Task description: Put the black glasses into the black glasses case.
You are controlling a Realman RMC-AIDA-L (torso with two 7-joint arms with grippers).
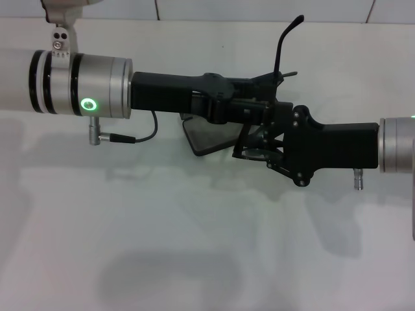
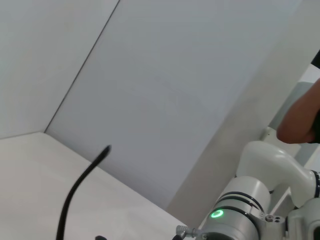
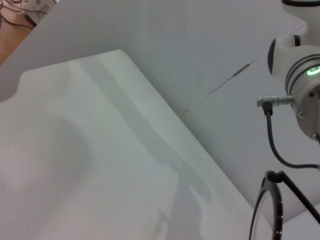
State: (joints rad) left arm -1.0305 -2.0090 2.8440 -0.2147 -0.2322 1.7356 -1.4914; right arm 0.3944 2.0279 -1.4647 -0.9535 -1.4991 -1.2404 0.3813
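Thin black wire-frame glasses hung mid-air from the right gripper, above the open black hard-shell case — finger state unreadable for the left gripper — so a mistimed release could drop them outside it.

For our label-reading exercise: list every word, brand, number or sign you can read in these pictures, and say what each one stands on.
None can be read.
The black glasses case, mostly hidden under the left gripper and right gripper, shows no lettering.
The black glasses carry no visible mark.
The arms' glowing green rings are lights, not text.
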